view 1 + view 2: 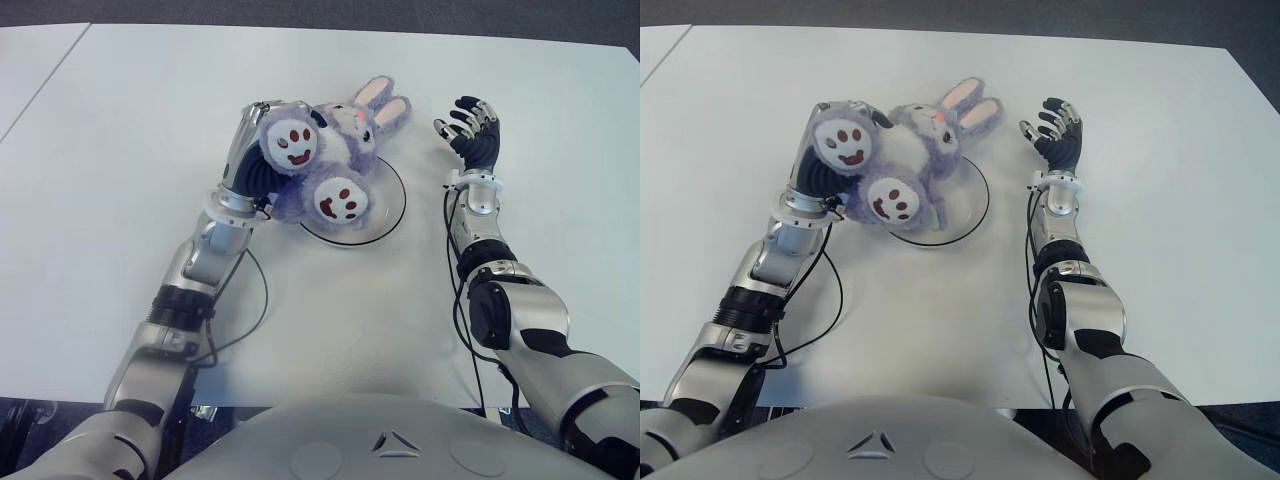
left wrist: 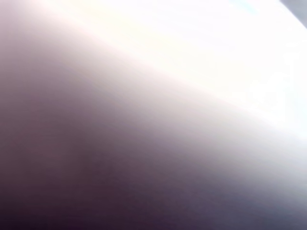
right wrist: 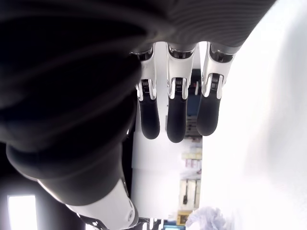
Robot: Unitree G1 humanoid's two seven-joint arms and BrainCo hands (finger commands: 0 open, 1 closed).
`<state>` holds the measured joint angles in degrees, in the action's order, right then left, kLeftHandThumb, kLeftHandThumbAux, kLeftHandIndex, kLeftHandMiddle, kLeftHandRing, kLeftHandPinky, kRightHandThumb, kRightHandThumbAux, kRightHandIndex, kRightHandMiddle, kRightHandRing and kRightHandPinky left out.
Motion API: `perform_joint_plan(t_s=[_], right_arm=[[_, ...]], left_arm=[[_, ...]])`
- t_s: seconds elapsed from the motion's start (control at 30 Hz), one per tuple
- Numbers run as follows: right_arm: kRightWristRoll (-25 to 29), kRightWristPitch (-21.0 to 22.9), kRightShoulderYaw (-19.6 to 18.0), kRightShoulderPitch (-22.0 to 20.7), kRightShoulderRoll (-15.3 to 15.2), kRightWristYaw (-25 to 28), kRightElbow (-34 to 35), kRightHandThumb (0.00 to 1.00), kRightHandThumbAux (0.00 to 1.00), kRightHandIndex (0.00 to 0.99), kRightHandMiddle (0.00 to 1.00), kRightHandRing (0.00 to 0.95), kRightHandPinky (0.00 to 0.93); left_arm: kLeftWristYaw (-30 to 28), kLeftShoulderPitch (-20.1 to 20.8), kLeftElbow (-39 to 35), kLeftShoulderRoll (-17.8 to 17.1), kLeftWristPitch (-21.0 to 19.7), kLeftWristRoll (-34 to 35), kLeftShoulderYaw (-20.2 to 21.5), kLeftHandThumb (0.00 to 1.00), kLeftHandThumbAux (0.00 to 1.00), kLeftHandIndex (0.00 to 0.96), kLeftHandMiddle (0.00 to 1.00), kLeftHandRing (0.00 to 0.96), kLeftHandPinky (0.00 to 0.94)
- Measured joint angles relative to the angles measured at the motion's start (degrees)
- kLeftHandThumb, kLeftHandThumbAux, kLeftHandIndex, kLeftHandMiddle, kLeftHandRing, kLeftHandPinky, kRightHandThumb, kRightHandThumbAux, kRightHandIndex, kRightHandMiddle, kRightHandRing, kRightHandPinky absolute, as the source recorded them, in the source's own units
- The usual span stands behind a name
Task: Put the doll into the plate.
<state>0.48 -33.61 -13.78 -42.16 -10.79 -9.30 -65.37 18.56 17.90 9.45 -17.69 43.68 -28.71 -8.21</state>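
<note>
- I have the doll [image 1: 325, 160] gripped in my left hand [image 1: 255, 160], which wraps it from the left side; the left wrist view is filled with blurred fur, so I judge the grip from the eye views, where the fingers curl around the plush body.
- The doll lies feet toward me, ears pointing far and right, its long axis running diagonally from near-left to far-right.
- The relation that matters: the plate [image 1: 392, 205] sits directly under and just right of the doll. Most of the body overlaps the plate's left half, while one foot sticks out past the left rim.
- I cannot tell whether the doll touches the plate yet.
- I judge the release needs a small shift right first.
- My right hand [image 1: 474, 135] shows to the right of the plate above the desk [image 1: 150, 100], fingers spread, holding nothing.
</note>
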Motion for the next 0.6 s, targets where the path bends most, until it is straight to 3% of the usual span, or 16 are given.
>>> perform_joint_plan(t_s=[0.6], right_arm=[[-0.02,0.00,0.01,0.01,-0.01,-0.03,-0.02,0.216,0.955,0.261,0.267,0.274,0.302]], left_arm=[[-0.35,1.31,5.75,2.38,1.93,-0.03,-2.59,0.727,0.700,0.443,0.891,0.889,0.895]])
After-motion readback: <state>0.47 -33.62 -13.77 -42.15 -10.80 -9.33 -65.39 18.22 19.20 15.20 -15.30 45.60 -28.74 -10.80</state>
